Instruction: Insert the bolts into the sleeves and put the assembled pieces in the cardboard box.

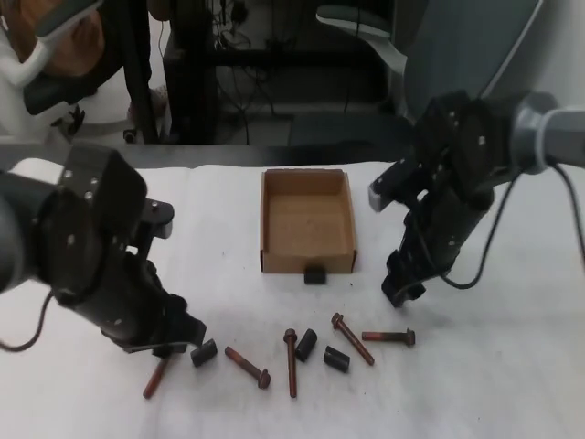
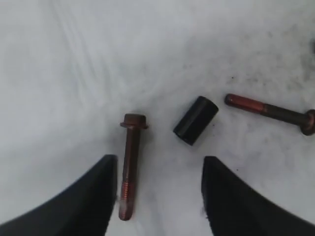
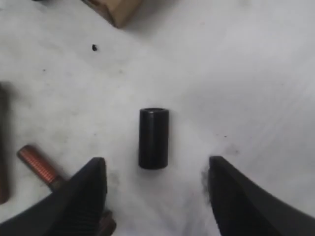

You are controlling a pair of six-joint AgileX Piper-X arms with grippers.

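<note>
The cardboard box [image 1: 306,219] stands open at the middle of the bench. In front of it lie several rusty bolts and black sleeves. My left gripper [image 1: 169,349] hangs open low over the leftmost bolt [image 1: 155,375]. In the left wrist view that bolt [image 2: 130,164] lies by one finger of the gripper [image 2: 157,194], with a sleeve [image 2: 196,120] and a second bolt [image 2: 270,113] just beyond. My right gripper [image 1: 402,291] stands to the right of the box front. It is open [image 3: 155,196], and a black sleeve [image 3: 153,138] lies just ahead of the gap between its fingers.
One more sleeve [image 1: 315,273] rests against the box's front wall. Two sleeves [image 1: 305,344] [image 1: 335,358] and three bolts [image 1: 291,361] [image 1: 352,338] [image 1: 388,337] lie in the middle. A bolt's threaded end [image 3: 39,167] and the box corner [image 3: 113,10] are near the right gripper. Chairs stand behind the bench.
</note>
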